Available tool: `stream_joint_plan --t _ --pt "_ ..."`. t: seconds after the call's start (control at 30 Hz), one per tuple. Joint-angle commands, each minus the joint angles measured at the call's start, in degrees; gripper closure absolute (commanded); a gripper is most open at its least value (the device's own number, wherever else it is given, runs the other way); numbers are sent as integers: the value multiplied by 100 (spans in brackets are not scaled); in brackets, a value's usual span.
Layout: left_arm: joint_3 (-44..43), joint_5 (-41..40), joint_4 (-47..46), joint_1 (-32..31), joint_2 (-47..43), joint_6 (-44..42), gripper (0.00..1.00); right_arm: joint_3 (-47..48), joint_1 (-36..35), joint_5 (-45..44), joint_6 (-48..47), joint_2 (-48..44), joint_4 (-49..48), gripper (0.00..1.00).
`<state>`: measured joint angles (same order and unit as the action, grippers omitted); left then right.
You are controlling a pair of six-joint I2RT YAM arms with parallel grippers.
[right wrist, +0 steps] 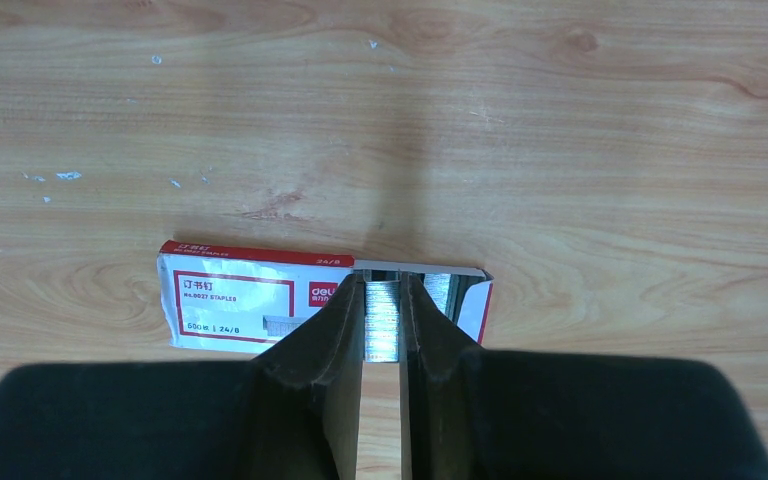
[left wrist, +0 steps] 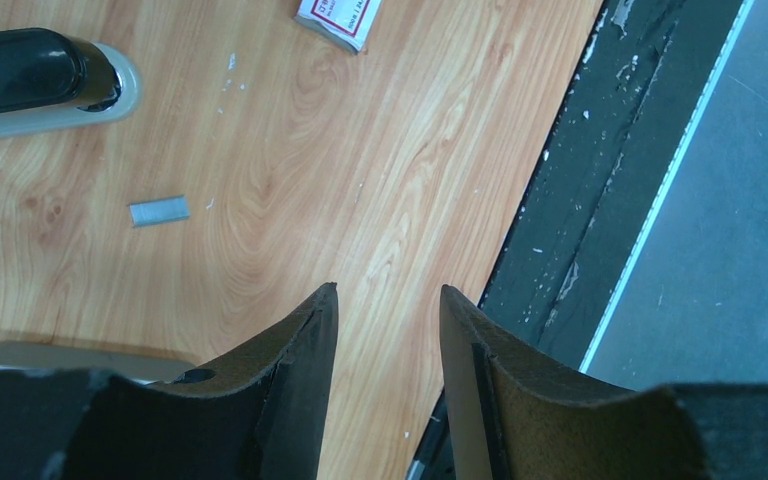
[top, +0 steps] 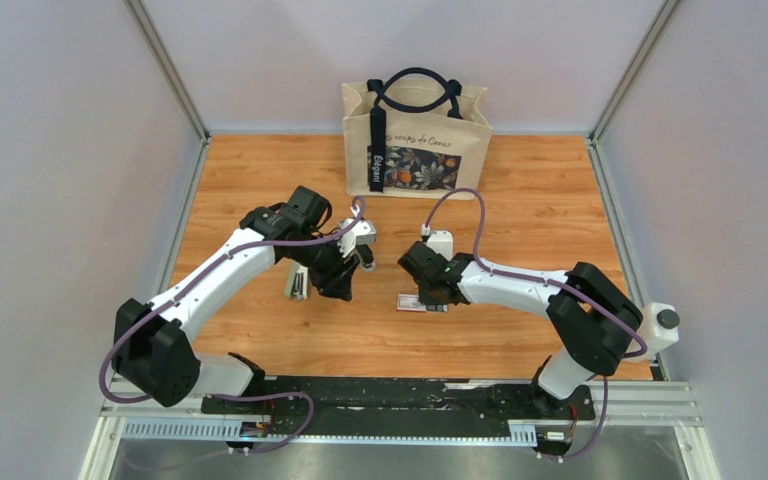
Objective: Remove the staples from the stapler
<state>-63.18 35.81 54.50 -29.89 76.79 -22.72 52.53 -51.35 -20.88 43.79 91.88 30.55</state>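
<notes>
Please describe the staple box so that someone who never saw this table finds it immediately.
On the wooden table, in front of the tote bag, the right gripper points down near the middle. The staple box lies flat under it, and the gripper pinches a staple strip at the box's open end. Only it is white with red edges; the nearby stapler is black and grey.
</notes>
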Motion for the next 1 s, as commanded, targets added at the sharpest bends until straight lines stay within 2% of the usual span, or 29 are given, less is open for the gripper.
stream_joint_plan --t 0.0,0.13,0.27,0.57,0.97 --pt "-204 180 52 1 -7 -171 50 55 -41 -56 130 23 -137 85" --pt "-213 180 69 1 11 -198 50 73 -41 -4 147 59 -137 76" --pt "-239 189 87 1 20 -215 50 55 -41 5 130 32 -145 63" --pt "-248 242 122 1 90 -206 50 -173 -77 -30 77 -319 -400 63" --pt "-283 224 149 -8 152 -224 50 -279 -129 -12 -520 -908 -673 65"
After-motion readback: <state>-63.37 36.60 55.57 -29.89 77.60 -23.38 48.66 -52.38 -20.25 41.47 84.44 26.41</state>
